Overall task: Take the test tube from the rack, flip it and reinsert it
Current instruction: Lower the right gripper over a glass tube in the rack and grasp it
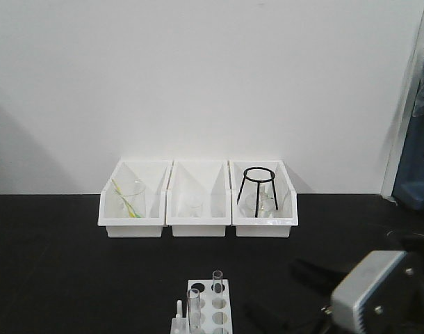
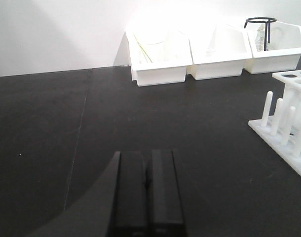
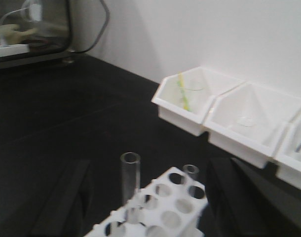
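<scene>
**A:** Where is the test tube sitting?

**B:** It's standing upright, mouth up, in a corner hole of the rack, so it's awaiting its flip.

**A:** And the right gripper?

**B:** It's hovering just beside the rack, spread wide and probably lining up a grasp. The left gripper is lying pinched together, empty.

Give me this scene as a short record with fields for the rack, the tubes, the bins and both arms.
table: black
rack: white, at the near edge of the table
test tubes: two, clear, upright in the rack, one toward the bins and one nearer
left bin: glass beaker with a yellow-green stick
middle bin: small clear item, too faint to name
right bin: black tripod stand
left gripper: fingers shut, empty
right gripper: fingers open, facing the rack, holding nothing
</scene>
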Controlling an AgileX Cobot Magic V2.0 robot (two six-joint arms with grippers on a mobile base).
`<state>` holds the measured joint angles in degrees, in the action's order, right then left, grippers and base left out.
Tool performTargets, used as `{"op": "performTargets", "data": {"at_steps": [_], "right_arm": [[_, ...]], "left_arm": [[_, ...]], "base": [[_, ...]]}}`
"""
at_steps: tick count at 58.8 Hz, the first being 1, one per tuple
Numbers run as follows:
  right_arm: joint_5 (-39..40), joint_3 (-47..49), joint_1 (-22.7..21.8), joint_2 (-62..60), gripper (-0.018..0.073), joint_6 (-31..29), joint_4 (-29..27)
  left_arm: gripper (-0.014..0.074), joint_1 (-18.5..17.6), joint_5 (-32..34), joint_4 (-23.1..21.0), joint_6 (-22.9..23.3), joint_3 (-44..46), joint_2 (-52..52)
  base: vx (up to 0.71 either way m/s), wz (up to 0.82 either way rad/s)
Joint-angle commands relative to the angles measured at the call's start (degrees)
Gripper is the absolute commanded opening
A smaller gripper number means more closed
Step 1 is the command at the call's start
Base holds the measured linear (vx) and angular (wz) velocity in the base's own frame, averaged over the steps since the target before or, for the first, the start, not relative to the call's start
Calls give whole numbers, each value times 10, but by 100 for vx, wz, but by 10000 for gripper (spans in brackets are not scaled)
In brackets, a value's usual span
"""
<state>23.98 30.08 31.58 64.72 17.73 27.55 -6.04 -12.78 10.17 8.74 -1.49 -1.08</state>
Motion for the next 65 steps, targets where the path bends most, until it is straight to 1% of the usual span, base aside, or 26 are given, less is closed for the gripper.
{"op": "performTargets", "data": {"at_steps": [1, 10, 19, 30, 36, 44, 50, 55, 60, 65], "right_arm": [[110, 16, 19, 43, 519, -3, 1], [191, 22, 21, 133, 519, -3, 1], [222, 59, 21, 207, 519, -4, 11], [225, 115, 21, 283, 519, -6, 14], [225, 137, 21, 312, 519, -27, 15], [226, 156, 21, 332, 519, -42, 2], [229, 157, 21, 334, 511, -63, -22], [232, 157, 20, 334, 495, -81, -47], [236, 157, 20, 334, 457, -96, -67], [236, 157, 20, 334, 385, -98, -75]], "left_arm": [[-6, 0, 45, -3, 5, 2, -5], [-6, 0, 45, -3, 5, 2, -5], [-6, 0, 45, -3, 5, 2, -5], [-6, 0, 45, -3, 5, 2, -5], [-6, 0, 45, -3, 5, 2, -5], [-6, 0, 45, -3, 5, 2, -5], [-6, 0, 45, -3, 5, 2, -5], [-6, 0, 45, -3, 5, 2, -5], [-6, 0, 45, -3, 5, 2, -5], [-6, 0, 45, -3, 5, 2, -5]], "base": [[0, 0], [0, 0], [0, 0], [0, 0], [0, 0], [0, 0], [0, 0], [0, 0], [0, 0], [0, 0]]}}
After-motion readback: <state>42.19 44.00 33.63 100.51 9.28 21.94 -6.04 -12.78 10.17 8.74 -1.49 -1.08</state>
